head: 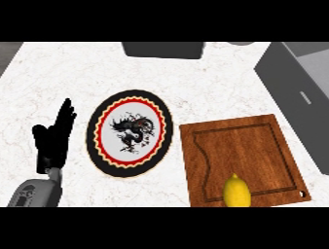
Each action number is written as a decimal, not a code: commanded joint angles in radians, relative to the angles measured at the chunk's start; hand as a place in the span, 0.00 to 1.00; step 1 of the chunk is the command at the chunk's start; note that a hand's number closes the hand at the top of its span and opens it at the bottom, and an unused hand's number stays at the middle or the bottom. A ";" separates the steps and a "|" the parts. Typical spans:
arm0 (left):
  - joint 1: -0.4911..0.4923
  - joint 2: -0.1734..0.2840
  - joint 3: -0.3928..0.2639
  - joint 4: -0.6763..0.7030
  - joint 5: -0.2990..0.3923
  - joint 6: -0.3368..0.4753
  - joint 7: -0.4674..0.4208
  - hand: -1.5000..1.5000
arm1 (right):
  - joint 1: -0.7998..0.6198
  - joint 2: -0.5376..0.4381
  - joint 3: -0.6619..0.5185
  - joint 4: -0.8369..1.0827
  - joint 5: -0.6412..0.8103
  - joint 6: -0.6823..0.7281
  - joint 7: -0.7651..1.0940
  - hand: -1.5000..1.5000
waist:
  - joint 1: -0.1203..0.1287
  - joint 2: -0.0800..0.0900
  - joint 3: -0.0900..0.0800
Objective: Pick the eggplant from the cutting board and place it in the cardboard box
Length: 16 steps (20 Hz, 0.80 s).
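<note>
A brown wooden cutting board lies at the lower right of the counter. A yellow, lemon-like fruit sits on its near edge, partly cut off by the view's lower border. No eggplant shows in the head view. My left hand stands open at the left, fingers straight and pointing away, just left of the plate and touching nothing. My right hand does not show.
A round plate with a black rim, red ring and dark drawing lies between my left hand and the board. A dark grey container sits at the far edge. A large grey open-topped box fills the right side.
</note>
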 commanded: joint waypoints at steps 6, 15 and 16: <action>-0.005 -0.002 -0.001 -0.002 0.000 -0.025 0.005 0.50 | -0.301 0.261 0.120 0.328 0.247 -0.013 0.027 1.00 | 0.012 0.005 0.001; 0.025 -0.012 0.008 0.020 -0.008 -0.019 -0.033 0.50 | -0.400 0.399 0.108 0.568 0.230 0.147 -0.072 0.00 | 0.000 0.005 0.002; -0.008 -0.025 0.003 0.016 -0.020 0.009 -0.005 0.50 | -0.429 0.378 0.089 0.573 0.194 0.226 -0.086 0.00 | 0.003 0.008 0.003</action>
